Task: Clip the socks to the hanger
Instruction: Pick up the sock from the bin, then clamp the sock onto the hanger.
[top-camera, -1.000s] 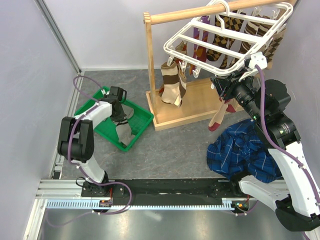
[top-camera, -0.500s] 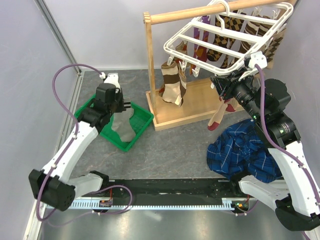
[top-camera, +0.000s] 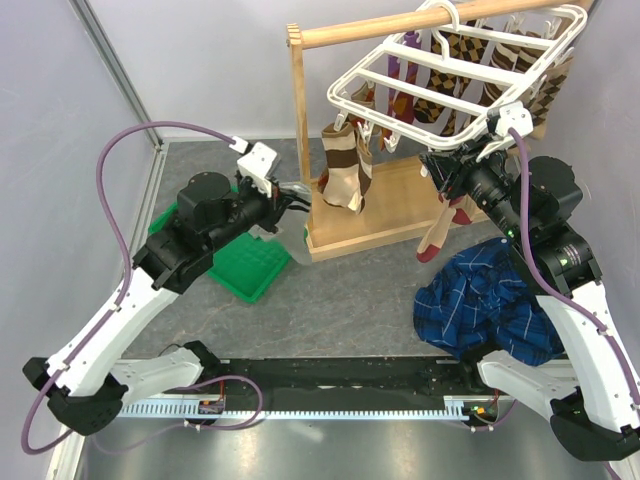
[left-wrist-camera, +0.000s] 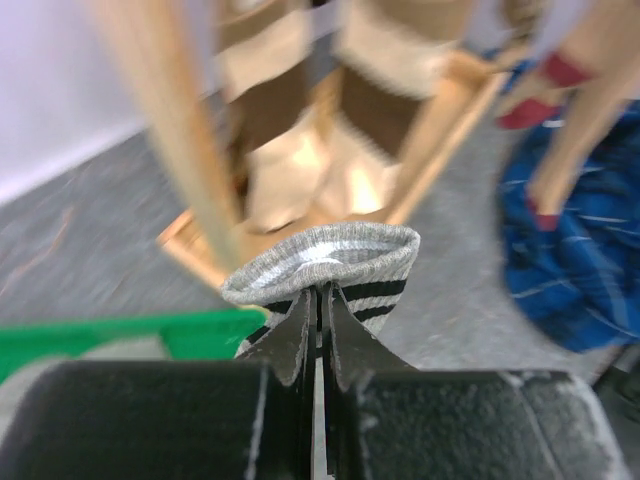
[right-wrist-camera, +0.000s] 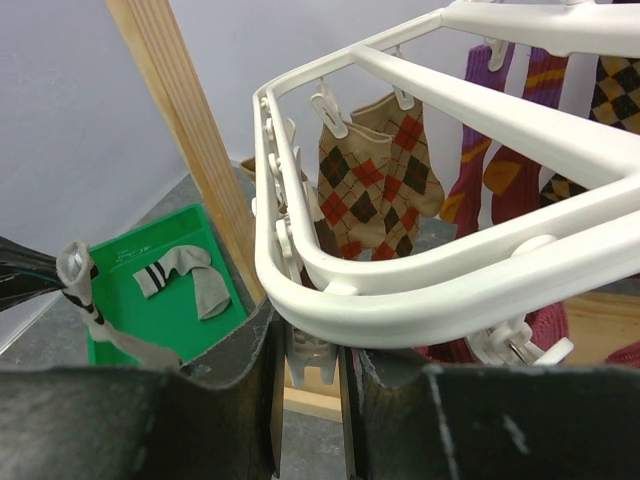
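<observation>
Swung off the green plastic tray (top-camera: 245, 268), our left gripper (left-wrist-camera: 320, 300) pinches the grey striped-cuff sock (left-wrist-camera: 330, 255) beside the left base corner of the wooden stand (top-camera: 390, 205). Our right gripper (right-wrist-camera: 312, 345) clamps a clip on the white plastic grid hanger (right-wrist-camera: 430, 265), presumably steadying it.

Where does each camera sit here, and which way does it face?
Top external: above and behind the bases, looking down on left arm, right arm, hanger, green tray.
Left wrist: on the left gripper, facing the wooden stand; its fingers pinch a grey sock.
Right wrist: on the right gripper under the hanger, facing the tray; its fingers pinch a clip.
Shared: top and right wrist both show tray and sock.
</observation>
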